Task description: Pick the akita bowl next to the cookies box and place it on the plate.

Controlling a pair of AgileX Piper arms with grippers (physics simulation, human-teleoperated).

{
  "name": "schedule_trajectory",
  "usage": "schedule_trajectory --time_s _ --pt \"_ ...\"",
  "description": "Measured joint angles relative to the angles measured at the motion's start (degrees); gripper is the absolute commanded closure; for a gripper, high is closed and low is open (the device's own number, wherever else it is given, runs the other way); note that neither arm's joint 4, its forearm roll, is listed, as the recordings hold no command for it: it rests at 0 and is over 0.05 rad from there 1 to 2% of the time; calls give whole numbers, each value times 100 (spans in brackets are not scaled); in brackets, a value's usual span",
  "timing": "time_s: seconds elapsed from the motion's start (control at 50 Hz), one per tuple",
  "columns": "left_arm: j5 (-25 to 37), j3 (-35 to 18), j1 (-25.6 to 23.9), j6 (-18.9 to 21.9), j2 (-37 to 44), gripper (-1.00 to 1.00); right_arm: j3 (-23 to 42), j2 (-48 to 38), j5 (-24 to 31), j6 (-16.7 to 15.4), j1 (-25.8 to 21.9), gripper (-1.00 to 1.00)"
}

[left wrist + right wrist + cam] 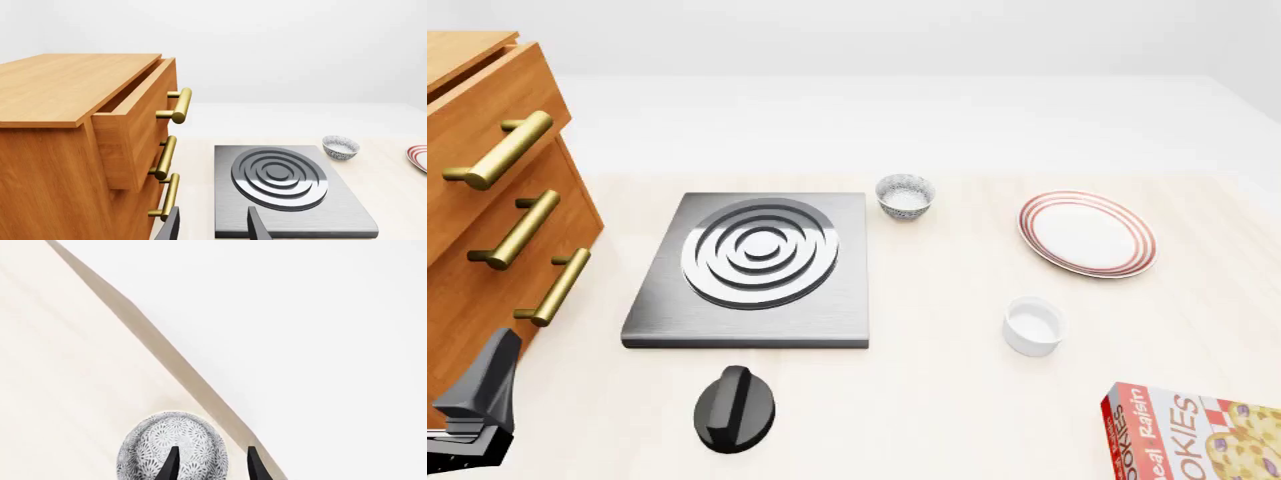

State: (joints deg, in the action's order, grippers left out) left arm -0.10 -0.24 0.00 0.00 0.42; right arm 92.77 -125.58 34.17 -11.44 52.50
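A speckled grey-black akita bowl (172, 442) is at the bottom of the right wrist view, close to the table's edge (167, 357). My right gripper (212, 466) is open. One finger (171, 465) overlaps the bowl and the other stands beside it. I cannot tell whether either touches it. Bowl and right gripper lie outside the front view. The cookies box (1194, 435) lies at the near right. The ringed plate (1088, 233) is at the far right. My left gripper (212, 227) is open and empty, before the stove's near edge.
A twin speckled bowl (906, 196) stands beside the grey stove (754, 310). A plain white cup (1033, 326) sits between plate and box. A black knob (735, 407) lies before the stove. A wooden cabinet (494, 200) with a slightly open top drawer is at the left.
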Motion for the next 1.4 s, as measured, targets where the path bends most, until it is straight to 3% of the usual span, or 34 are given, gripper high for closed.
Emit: schedule_trajectory --time_s 0.36,0.38,0.8,1.12,1.4 --pt "0 0 0 0 0 -100 -57 -120 -86 -30 -37 -100" --pt "0 0 0 0 0 -100 -58 -120 -89 -30 -39 100" --pt "0 0 0 0 0 -100 -142 274 4 -33 -100 100" --pt "0 0 0 0 0 -100 -234 1077 508 97 -140 100" --pt "0 0 0 0 0 -100 89 1779 1180 213 -223 100"
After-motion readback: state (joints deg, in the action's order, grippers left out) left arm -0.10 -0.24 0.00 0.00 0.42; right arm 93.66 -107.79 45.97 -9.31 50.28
